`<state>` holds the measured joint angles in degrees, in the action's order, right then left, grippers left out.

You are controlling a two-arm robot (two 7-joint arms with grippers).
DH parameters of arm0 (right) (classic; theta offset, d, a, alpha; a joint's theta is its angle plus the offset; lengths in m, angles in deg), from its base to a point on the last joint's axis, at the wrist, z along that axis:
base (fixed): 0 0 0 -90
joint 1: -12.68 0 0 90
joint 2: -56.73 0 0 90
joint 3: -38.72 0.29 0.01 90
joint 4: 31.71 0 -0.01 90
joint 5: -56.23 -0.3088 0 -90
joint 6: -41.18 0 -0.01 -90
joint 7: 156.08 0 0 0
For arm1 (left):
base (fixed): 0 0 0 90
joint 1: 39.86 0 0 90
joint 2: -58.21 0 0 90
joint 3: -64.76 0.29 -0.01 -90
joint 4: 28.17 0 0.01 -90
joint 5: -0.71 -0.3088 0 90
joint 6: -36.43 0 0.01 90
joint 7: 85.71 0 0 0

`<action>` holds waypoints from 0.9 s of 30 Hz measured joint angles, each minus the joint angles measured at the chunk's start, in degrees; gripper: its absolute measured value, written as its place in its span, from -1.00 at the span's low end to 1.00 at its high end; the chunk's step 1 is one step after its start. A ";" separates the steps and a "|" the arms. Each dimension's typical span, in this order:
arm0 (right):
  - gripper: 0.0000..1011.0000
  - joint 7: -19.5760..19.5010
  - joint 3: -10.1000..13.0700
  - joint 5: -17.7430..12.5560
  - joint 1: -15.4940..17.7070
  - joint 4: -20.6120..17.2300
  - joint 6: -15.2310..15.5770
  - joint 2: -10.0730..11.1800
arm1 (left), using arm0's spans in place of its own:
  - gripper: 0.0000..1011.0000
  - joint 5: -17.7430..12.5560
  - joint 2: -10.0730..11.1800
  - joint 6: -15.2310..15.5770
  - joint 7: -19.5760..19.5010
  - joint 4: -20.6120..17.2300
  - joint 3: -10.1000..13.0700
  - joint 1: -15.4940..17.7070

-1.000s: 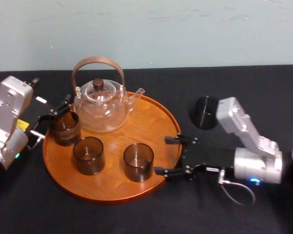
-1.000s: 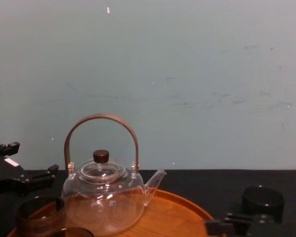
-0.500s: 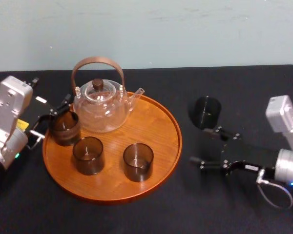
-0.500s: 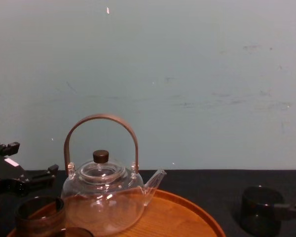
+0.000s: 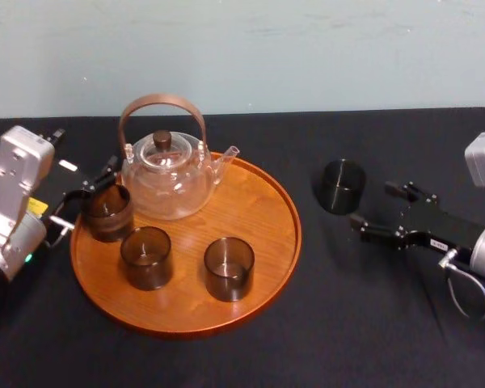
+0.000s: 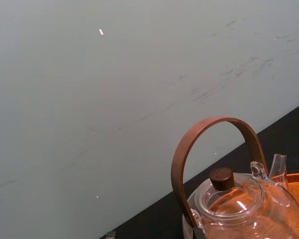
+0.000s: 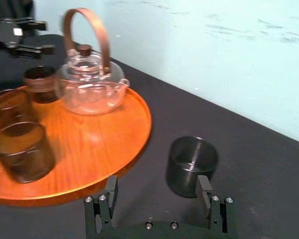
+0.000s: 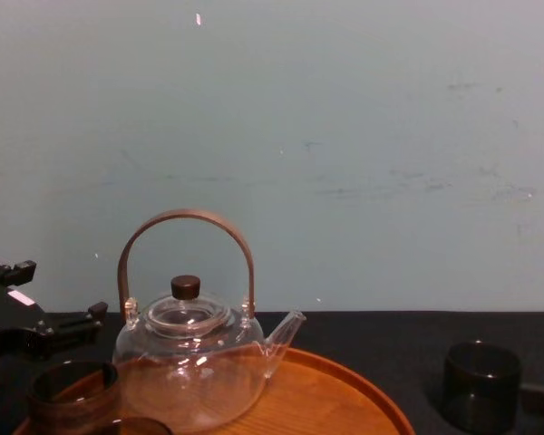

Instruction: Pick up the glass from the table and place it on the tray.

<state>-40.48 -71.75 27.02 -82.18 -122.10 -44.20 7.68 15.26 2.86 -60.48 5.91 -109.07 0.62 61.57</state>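
Pulled the right gripper away from the right rim of the tray over the last second and swung it out rightward, so now still moving just beside the glass, fingers spread wide and gripping nothing. Found the glass upright on the table, right of the tray and well apart from it. Judging by the right wrist view, not yet lined up: sits ahead of the fingertips and nearer one finger than the other. Shift sideways to centre the opening first, then ease forward until both fingers flank the straight wall, and close gently, since one finger touching early could well tip it. Lift clear of the rim and aim for bare wood away from the teapot and the three tumblers. Leave the left gripper idle at the tray's left edge, fingers spread.
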 joint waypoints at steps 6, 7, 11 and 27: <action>0.98 -2.03 0.41 1.42 -1.85 2.47 1.91 -2.67 | 0.98 0.00 0.00 0.00 0.00 0.00 0.00 0.00; 0.98 -2.12 0.41 1.57 -2.08 2.77 2.08 -2.95 | 0.98 0.00 0.00 0.00 0.00 0.00 0.00 0.00; 0.98 -2.25 0.32 2.31 -3.28 4.31 2.71 -4.29 | 0.98 0.00 0.00 0.00 0.00 0.00 0.00 0.00; 0.98 -2.51 0.21 5.28 -8.19 11.10 4.62 -9.64 | 0.98 0.00 0.00 0.00 0.00 0.00 0.00 0.00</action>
<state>-42.99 -71.55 32.30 -90.37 -111.00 -39.58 -1.96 15.26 2.86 -60.48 5.91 -109.07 0.62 61.57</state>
